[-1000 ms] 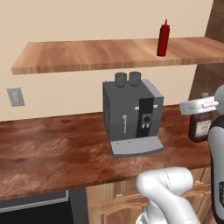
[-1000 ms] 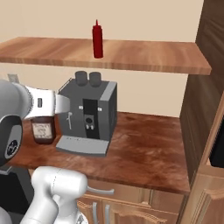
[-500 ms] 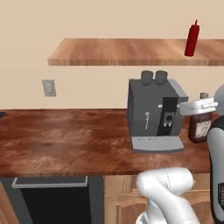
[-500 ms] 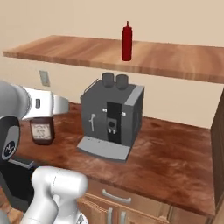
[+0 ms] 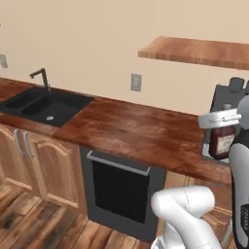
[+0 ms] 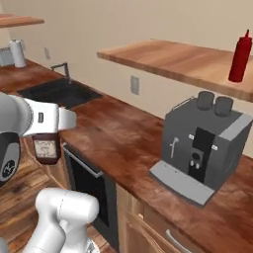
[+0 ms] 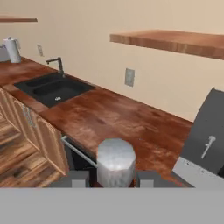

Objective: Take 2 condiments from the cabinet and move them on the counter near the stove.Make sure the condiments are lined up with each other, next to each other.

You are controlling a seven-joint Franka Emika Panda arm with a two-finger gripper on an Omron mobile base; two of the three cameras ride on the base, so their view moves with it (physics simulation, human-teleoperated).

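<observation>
At the lower right of the left base view, the arm [image 5: 185, 214] is glossy white with rounded, bulbous segments. Dark grey joint bands separate its links. A small dark square marking sits on the white wrist link at the left of the right base view.

No readable txt anywhere. Sauce bottle [image 6: 47, 149] has a pale label w/ dark marks, too blurred to read; same label in left base view [image 5: 223, 145], also illegible. Coffee machine [image 6: 201, 141], right on counter, has small front markings/icons, no legible letters or nos. Red bottle [image 6: 239, 56] on shelf, far right: plain, no label seen. Wall outlet [image 5: 135, 82]: no markings.
</observation>
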